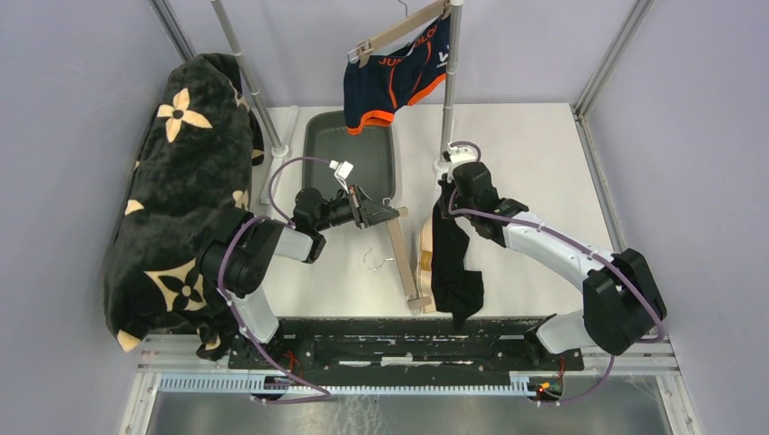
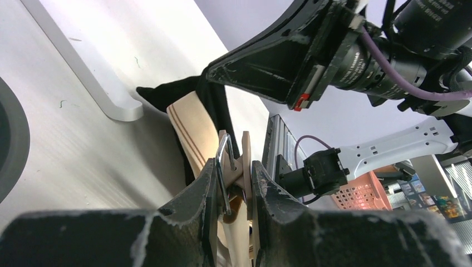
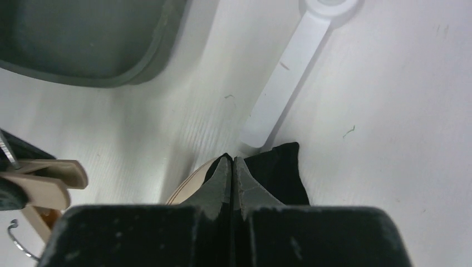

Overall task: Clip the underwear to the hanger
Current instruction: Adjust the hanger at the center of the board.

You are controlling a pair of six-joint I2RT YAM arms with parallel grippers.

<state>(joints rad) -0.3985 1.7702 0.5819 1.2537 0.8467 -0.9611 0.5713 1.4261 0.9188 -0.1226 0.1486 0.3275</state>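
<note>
While the left gripper point(image 2: 234, 169) pinches one end clip of a pale wooden clip hanger point(image 1: 405, 263) lying on the white table point(image 1: 544, 163) at the centre of the overhead view, the right gripper point(image 3: 231, 164) has its fingers pressed together on the top edge of a pair of black underwear with a tan panel point(image 1: 453, 263). The garment hangs from that grip just right of the hanger, its lower part draped on the table near the bottom centre. In the left wrist view the clip's wire spring sits between the two fingers, so the step in hand looks like squeezing the clip open to receive the cloth; whether its mouth is actually gaping cannot be told. The next move would call for carrying the held edge left to the clip, sliding the fabric into the mouth, then easing the squeeze so it bites. At the upper centre, navy underwear with orange trim point(image 1: 399, 77) already hangs from a second wooden hanger point(image 1: 390, 36), above a dark grey tray point(image 1: 326, 145). A black plush blanket with tan flower shapes point(image 1: 181, 199) fills the left side.
</note>
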